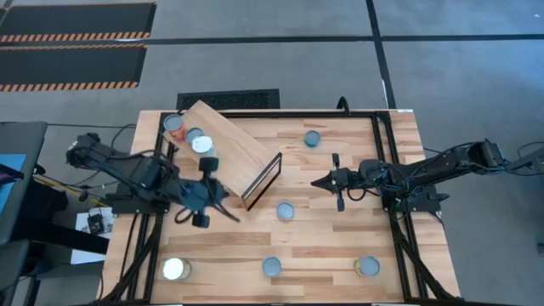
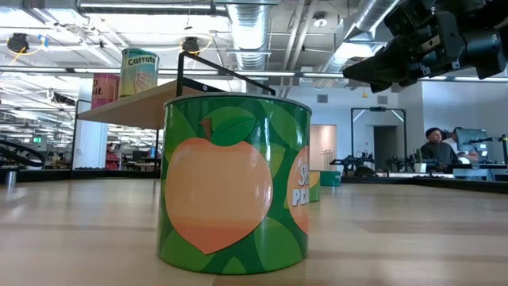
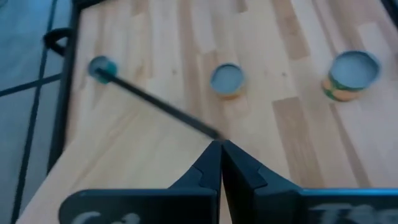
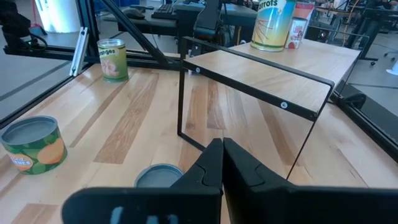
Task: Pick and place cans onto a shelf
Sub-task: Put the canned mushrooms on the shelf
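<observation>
Three cans stood on the shelf at ten o'clock on the bench. The left tool, pressed together and empty, hovered beside them; the right tool, likewise pressed together, waited toward three o'clock.

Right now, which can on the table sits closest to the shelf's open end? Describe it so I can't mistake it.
Start at the shelf, the slanted light-wood board, and find its dark wire end frame. Just past that frame stands one can with a silvery-blue lid. It stands alone mid-table, while other loose cans sit along the table's edges.
</observation>
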You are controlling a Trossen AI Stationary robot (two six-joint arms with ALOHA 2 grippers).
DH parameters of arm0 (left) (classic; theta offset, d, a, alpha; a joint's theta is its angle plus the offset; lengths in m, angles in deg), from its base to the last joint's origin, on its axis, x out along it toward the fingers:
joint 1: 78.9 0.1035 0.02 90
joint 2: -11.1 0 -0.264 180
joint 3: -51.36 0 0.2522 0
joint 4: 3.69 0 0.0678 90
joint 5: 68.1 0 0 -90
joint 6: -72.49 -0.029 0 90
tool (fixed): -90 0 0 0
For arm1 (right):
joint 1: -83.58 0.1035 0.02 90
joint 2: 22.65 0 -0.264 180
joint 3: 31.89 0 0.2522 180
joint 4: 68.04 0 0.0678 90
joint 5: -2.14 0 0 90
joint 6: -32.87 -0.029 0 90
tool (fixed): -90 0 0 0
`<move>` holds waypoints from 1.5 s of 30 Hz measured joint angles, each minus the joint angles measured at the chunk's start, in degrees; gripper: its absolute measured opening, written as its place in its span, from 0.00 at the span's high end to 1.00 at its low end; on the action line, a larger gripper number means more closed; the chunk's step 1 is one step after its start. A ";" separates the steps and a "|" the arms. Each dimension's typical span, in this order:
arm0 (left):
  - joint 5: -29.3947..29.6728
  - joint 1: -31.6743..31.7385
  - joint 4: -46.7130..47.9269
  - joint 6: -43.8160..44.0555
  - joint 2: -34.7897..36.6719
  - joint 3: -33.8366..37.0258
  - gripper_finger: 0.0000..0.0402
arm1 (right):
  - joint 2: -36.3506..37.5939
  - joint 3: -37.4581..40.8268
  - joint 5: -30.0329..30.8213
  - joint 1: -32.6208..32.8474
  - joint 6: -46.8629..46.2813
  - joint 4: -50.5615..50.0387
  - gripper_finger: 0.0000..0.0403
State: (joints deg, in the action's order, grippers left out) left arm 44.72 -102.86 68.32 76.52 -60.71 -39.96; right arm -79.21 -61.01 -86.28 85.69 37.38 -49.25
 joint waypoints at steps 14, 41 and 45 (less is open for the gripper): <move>-2.98 -10.26 -4.57 3.33 -8.14 0.00 1.00 | 0.00 0.02 0.04 0.00 0.37 -0.93 0.95; 8.64 -17.45 -21.81 9.19 -12.70 7.21 0.96 | -0.07 0.02 1.36 2.56 -4.26 -0.93 0.96; 9.98 -17.89 -37.04 5.13 -12.70 13.27 0.99 | -0.07 0.01 1.74 4.29 -4.21 -0.52 0.97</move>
State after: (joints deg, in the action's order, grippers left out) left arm 54.71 -120.75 31.27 81.66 -73.41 -26.68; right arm -79.27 -61.00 -84.54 89.97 33.17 -49.77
